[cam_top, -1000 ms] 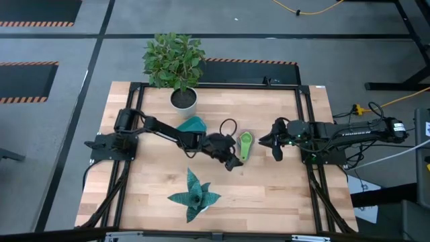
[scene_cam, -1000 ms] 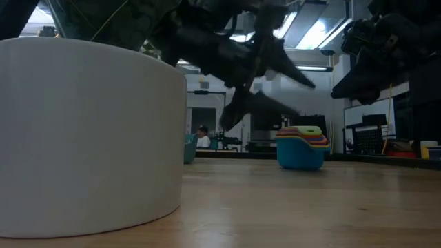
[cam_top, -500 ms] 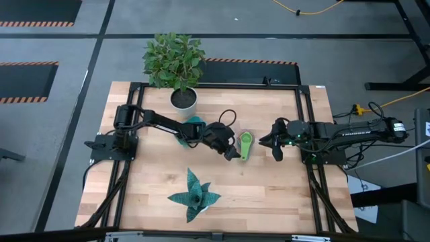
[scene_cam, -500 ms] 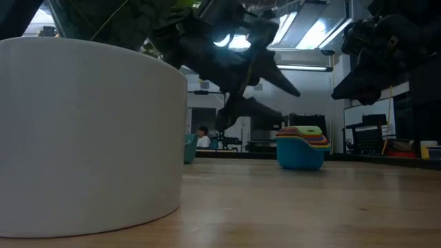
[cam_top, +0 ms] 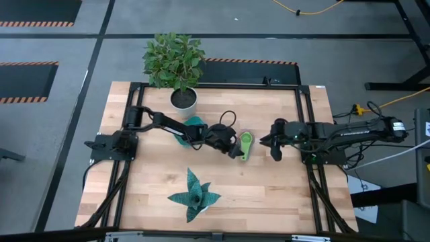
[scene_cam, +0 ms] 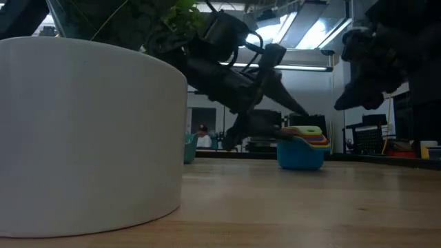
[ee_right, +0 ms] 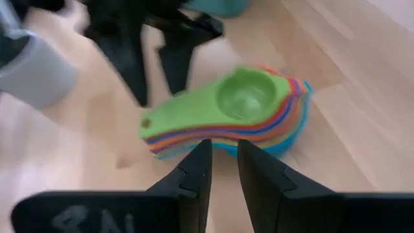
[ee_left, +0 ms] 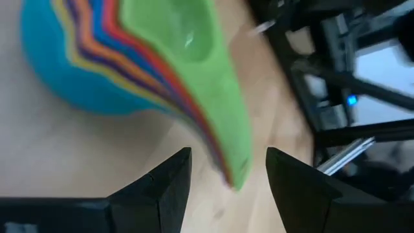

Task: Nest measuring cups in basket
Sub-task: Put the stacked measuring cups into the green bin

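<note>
Two dark fingers point(ee_left: 162, 184) of the left gripper point(cam_top: 234, 151) stand spread apart, straddling the tip of the green handle point(ee_left: 234, 145) without touching it, in the left wrist view. That gripper hovers just above the wooden table point(cam_top: 269, 195) near its centre, at the handle end of the stacked measuring cups point(cam_top: 245, 144).

The cups are nested one inside another, green cup point(ee_right: 244, 96) on top and the light blue cup point(scene_cam: 300, 156) at the bottom, with orange, red, blue and yellow rims showing between them. Seen from overhead, the stack's long axis runs nearly along the table's depth: the round bowls lie toward the far edge, and the fanned handles point toward the near edge and the left gripper.

The teal basket point(cam_top: 193, 124) sits apart from the stack, behind the left arm, near the white plant pot point(cam_top: 183, 101) with its leafy plant point(cam_top: 173, 59).

The right gripper point(cam_top: 275, 148) hangs above the table on the other side of the cups, close to them but clear, its fingers point(ee_right: 194, 178) narrowly parted and holding nothing.

A teal-leaved potted plant stands on the table toward the near edge.
</note>
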You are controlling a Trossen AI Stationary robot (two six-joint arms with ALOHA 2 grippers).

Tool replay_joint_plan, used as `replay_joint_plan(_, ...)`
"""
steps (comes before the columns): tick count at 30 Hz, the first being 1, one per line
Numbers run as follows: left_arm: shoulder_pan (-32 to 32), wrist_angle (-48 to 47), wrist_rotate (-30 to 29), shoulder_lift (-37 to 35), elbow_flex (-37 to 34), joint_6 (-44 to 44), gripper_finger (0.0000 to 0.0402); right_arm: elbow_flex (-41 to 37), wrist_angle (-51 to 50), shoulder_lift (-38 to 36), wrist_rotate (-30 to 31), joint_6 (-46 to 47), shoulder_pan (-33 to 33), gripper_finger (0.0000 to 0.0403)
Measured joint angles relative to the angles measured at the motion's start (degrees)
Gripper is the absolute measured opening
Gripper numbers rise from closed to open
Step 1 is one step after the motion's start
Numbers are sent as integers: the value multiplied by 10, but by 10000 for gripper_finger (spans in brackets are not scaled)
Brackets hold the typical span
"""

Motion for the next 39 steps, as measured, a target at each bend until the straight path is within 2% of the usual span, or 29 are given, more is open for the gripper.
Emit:
replay_joint_plan(3, 0, 46, 7, 12, 0, -19, 192, -8, -2, 14, 17, 2, 0, 80)
replay_joint_plan(8, 2, 39, 7, 14, 0, -27, 192, -37, 25, 38, 17, 7, 0, 80)
replay_joint_plan(23, 1, 39, -31, 24, 0, -55, 192, -141, 259, 117, 23, 48, 0, 80)
replay_joint_plan(39, 1, 50, -37, 24, 0, -69, 192, -143, 376, 237, 36, 63, 0, 80)
